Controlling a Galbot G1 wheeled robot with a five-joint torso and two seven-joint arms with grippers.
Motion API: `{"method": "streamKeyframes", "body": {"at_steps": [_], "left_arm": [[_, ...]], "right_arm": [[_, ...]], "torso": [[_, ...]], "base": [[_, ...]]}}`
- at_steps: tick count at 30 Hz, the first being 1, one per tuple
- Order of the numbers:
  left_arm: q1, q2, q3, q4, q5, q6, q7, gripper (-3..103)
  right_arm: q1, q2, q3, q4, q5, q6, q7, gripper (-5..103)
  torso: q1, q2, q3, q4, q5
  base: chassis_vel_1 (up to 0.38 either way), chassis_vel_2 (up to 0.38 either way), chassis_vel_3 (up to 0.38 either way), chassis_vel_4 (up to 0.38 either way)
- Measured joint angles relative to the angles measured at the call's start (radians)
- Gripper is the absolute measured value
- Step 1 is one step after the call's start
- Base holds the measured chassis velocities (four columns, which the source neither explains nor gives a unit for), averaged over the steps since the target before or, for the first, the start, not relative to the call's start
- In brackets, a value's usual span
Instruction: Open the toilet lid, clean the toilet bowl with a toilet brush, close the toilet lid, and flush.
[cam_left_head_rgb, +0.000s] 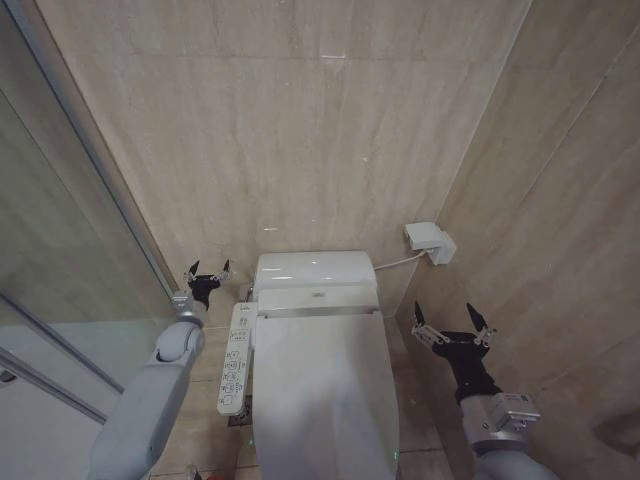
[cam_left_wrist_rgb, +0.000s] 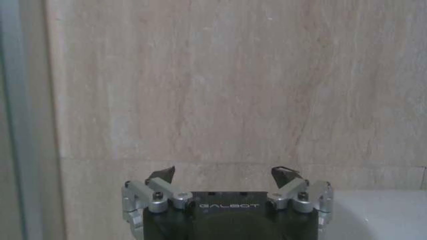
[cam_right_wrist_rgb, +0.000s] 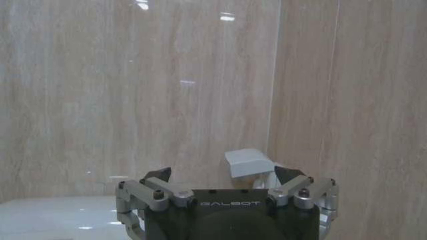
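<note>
Your glossy white toilet lid (cam_left_head_rgb: 320, 385) lies shut, hiding the bowl, its front cut off. Left hand (cam_left_head_rgb: 208, 271) and right hand (cam_left_head_rgb: 452, 320) flank it, both spread wide, empty.

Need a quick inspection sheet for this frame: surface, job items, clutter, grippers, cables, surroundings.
Surface: tiled floor, beige.
Job's things: toilet lid closed, covering the bowl; control panel along the robot's left side of the toilet. Brush: nothing seen.
Clutter: nothing seen.
Grippers: left gripper open, held beside the tank, empty; right gripper open, held right of the lid, empty.
Cables: white cord from the toilet to a white wall box.
Surroundings: beige stone walls; glass shower partition on the left.
</note>
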Motion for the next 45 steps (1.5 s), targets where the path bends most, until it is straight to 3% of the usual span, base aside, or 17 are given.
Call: {"method": "streamKeyframes", "body": {"at_steps": [14, 15, 23, 24, 31, 32, 38, 39, 45], "left_arm": [[-0.086, 0.020, 0.081, 0.160, 0.037, -0.059, 0.059, 100], [-0.086, 0.023, 0.085, 0.172, 0.048, -0.074, 0.067, 88], [-0.060, 0.044, 0.108, 0.191, 0.141, -0.123, 0.082, 88], [-0.053, 0.047, 0.110, 0.194, 0.165, -0.132, 0.082, 55], [-0.032, 0.056, 0.110, 0.208, 0.235, -0.151, 0.079, 55], [-0.028, 0.057, 0.109, 0.208, 0.247, -0.152, 0.079, 28], [-0.005, 0.060, 0.101, 0.241, 0.341, -0.191, 0.076, 28], [-0.002, 0.060, 0.094, 0.255, 0.379, -0.209, 0.076, 3], [-0.001, 0.058, 0.074, 0.297, 0.482, -0.262, 0.076, 3]], "right_arm": [[0.000, 0.000, 0.000, 0.000, 0.000, 0.000, 0.000, 100], [0.000, 0.000, 0.000, 0.000, 0.000, 0.000, 0.000, 100], [0.000, 0.000, 0.000, 0.000, 0.000, 0.000, 0.000, 100], [0.000, 0.000, 0.000, 0.000, 0.000, 0.000, 0.000, 100], [0.000, 0.000, 0.000, 0.000, 0.000, 0.000, 0.000, 100], [0.000, 0.000, 0.000, 0.000, 0.000, 0.000, 0.000, 100], [0.000, 0.000, 0.000, 0.000, 0.000, 0.000, 0.000, 100], [0.000, 0.000, 0.000, 0.000, 0.000, 0.000, 0.000, 100], [0.000, 0.000, 0.000, 0.000, 0.000, 0.000, 0.000, 100]], "torso": [[0.000, 0.000, 0.000, 0.0000, 0.0000], [0.000, 0.000, 0.000, 0.0000, 0.0000], [0.000, 0.000, 0.000, 0.0000, 0.0000], [0.000, 0.000, 0.000, 0.0000, 0.0000], [0.000, 0.000, 0.000, 0.0000, 0.0000], [0.000, 0.000, 0.000, -0.0001, 0.0000], [0.000, 0.000, 0.000, -0.0001, 0.0001], [0.000, 0.000, 0.000, 0.0000, 0.0000], [0.000, 0.000, 0.000, 0.0000, 0.0000]], "base": [[0.000, 0.000, 0.000, 0.000], [0.000, 0.000, 0.000, 0.000], [0.000, 0.000, 0.000, 0.000], [0.000, 0.000, 0.000, 0.000], [0.000, 0.000, 0.000, 0.000], [0.000, 0.000, 0.000, 0.000], [0.000, 0.000, 0.000, 0.000], [0.000, 0.000, 0.000, 0.000], [0.000, 0.000, 0.000, 0.000]]}}
